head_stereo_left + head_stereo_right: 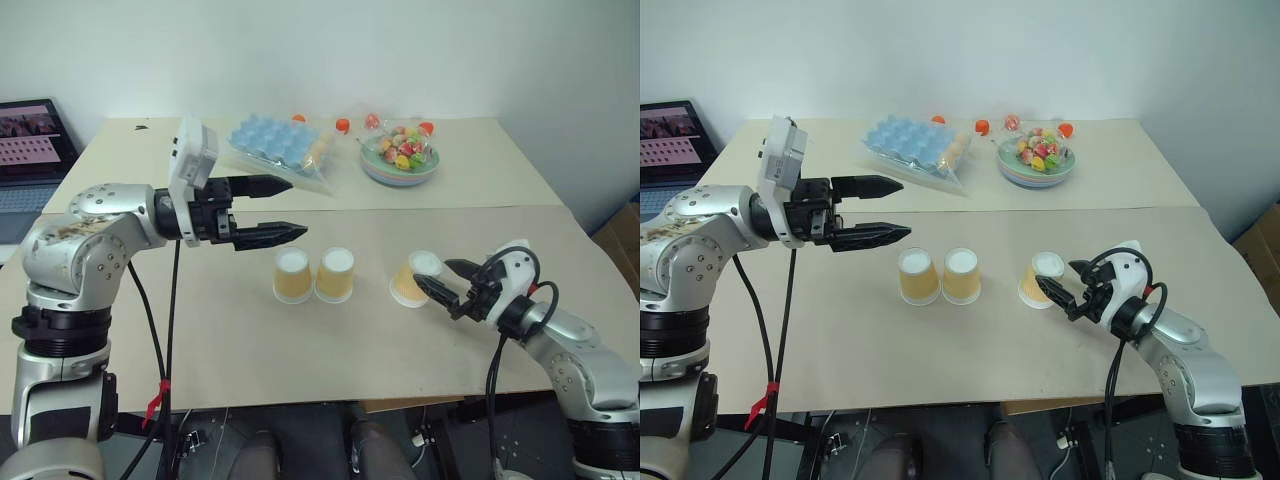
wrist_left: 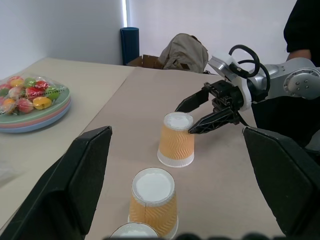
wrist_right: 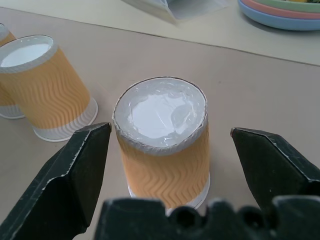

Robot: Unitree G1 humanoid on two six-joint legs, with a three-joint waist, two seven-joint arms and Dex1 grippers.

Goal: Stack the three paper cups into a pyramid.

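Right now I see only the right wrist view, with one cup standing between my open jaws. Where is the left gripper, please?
Observer: The left gripper hovers open above the table, up and to the left of the left cup.
Operator: Do the other two cups stand together?
Observer: Yes. The left cup and the middle cup stand upside down, side by side and very close.
Operator: Is somebody near?
Observer: A person in dark clothes stands behind your right arm.

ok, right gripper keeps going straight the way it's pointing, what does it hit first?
Most likely the lone upside-down paper cup. The right gripper is open, one finger on each side of it, not touching yet. Going straight on, the cup would slide between the fingers toward the palm.
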